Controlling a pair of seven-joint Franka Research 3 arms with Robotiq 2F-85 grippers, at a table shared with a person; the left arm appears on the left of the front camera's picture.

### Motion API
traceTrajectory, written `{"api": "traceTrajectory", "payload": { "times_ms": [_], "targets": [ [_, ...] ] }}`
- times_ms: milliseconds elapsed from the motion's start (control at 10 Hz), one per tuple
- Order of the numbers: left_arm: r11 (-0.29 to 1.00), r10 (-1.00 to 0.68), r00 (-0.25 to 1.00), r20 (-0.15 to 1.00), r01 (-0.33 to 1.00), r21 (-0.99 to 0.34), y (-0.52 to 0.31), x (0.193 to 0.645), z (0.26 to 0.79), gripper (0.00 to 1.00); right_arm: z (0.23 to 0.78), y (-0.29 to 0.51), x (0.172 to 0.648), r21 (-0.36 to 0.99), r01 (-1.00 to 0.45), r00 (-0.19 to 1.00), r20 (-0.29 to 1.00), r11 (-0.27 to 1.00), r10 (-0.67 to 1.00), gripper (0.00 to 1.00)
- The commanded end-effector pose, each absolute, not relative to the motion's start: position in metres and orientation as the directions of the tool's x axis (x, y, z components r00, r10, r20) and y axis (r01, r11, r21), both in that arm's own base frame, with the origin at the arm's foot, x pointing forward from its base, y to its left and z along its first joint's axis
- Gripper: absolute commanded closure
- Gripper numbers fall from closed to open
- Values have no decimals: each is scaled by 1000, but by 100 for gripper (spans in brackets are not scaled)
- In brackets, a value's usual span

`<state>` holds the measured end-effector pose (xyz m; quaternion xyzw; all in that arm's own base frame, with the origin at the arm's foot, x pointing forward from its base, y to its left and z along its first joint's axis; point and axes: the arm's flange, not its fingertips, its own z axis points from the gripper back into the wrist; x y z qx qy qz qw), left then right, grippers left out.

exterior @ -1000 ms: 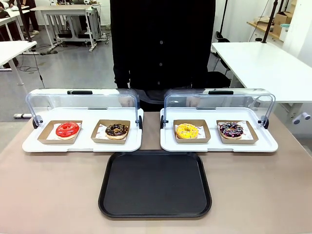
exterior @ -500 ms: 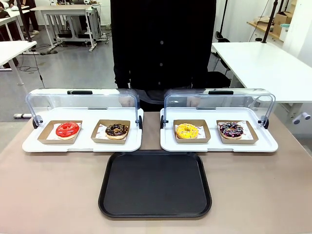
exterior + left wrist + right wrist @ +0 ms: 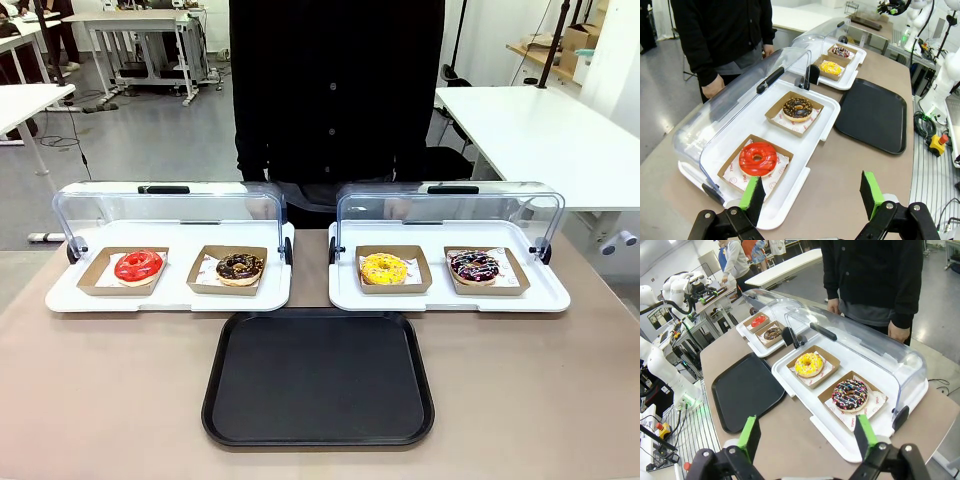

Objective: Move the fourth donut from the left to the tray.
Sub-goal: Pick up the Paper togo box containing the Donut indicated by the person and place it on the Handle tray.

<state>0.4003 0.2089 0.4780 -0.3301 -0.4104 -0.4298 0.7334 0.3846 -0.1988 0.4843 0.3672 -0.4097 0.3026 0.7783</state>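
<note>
A: Where's the fourth donut (image 3: 474,266)?
B: In its cardboard holder (image 3: 487,271), right end of the right white display tray (image 3: 450,298). From the right gripper (image 3: 807,432) it's ahead of the jaws, just past the right finger's tip. Gripper's well short of it.
A: Jaws?
B: Both spread wide, nothing between the pads. Left gripper (image 3: 811,190) hangs over the table (image 3: 100,400) in front of the left display tray (image 3: 170,297).
A: Neighbours?
B: Yellow donut (image 3: 384,268) in its own holder just beside it, ahead of the right jaws' middle. Black tray (image 3: 318,378) lies ahead and left of the left finger.
A: In the way?
B: The display tray's low near lip sits between jaws and donut. Clear lid (image 3: 450,205) is swung up behind the donuts, and a person (image 3: 335,90) stands behind it.
A: Left side?
B: Red donut (image 3: 758,158) just ahead of the left finger, speckled chocolate one (image 3: 797,108) beyond.
</note>
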Motion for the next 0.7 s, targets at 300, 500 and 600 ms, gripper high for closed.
{"api": "traceTrajectory", "payload": {
  "times_ms": [300, 500, 600],
  "targets": [
    [404, -349, 281, 894, 906, -128, 209, 400, 479, 0, 486, -199, 388, 301, -785, 447, 880, 541, 160, 0],
    [404, -349, 281, 894, 906, -128, 209, 400, 479, 0, 486, -199, 388, 301, -785, 447, 880, 541, 160, 0],
    [404, -349, 281, 894, 906, -128, 209, 400, 479, 0, 486, -199, 388, 301, -785, 447, 880, 541, 160, 0]
  ]
}}
